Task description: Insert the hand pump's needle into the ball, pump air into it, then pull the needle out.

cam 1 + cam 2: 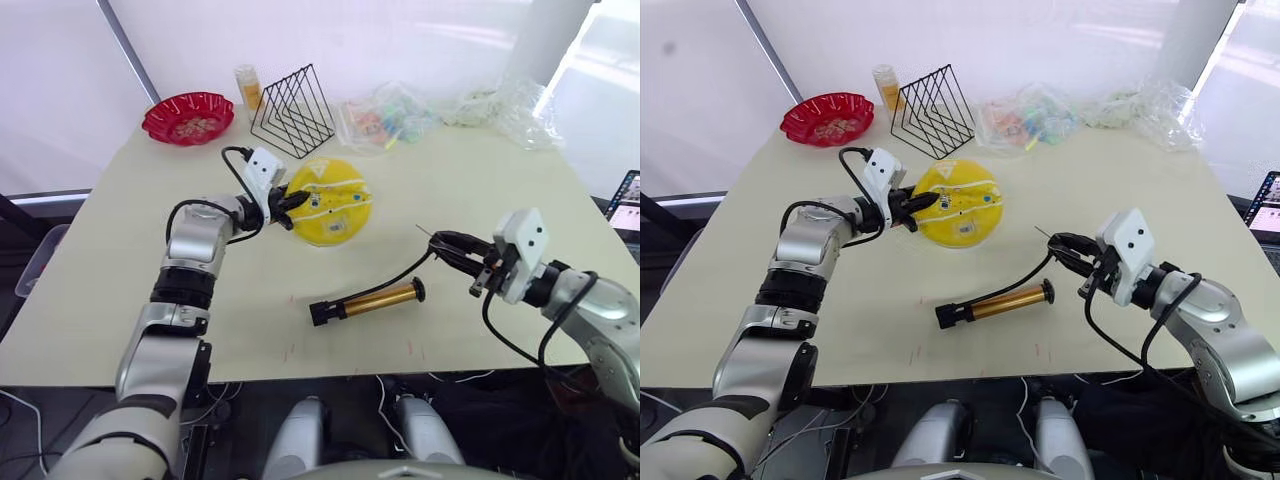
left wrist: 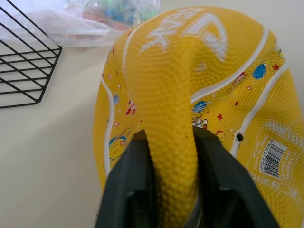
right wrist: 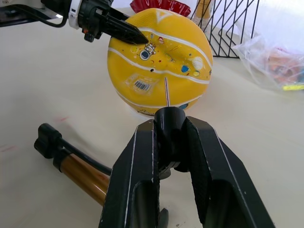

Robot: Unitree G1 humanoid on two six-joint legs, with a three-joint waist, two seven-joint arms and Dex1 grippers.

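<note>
1. Two grippers are each clamped on something. Nearest you, the pump point(image 1: 365, 300) lies flat near the table's point(image 1: 100, 300) front edge, free of both, its long axis running across the table with the black hose end toward your left and the capped end toward your right.
2. Your right gripper point(image 1: 458, 250) is closed on the small black fitting at the end of the hose point(image 1: 400, 275). The needle point(image 3: 166, 91) sticks out past the fingertips, pointing away from you and left, toward the ball.
3. Farther back and left, the ball point(image 1: 330, 200) sits mid-table, limp and half flat, tipped up on edge. Your left gripper point(image 1: 288, 203) is pinched on a fold of rubber at the ball's left rim, holding it up.
4. What the insertion turns on: in the right wrist view the needle's line runs into the lower middle of the ball's face, while the small dark valve hole point(image 3: 151, 69) sits above and to the side of that line, near the barcode sticker point(image 3: 141, 85). My read is that you must shift the tip over to the hole before pushing. The right arm is the one to move; needle and ball are well apart.
5. Writing: large white letters on the ball are too folded to read; the barcode digits are too small.
6. Farthest back stand a wire rack point(image 1: 292, 110), a red bowl point(image 1: 188, 117) and plastic bags point(image 1: 385, 118).
</note>
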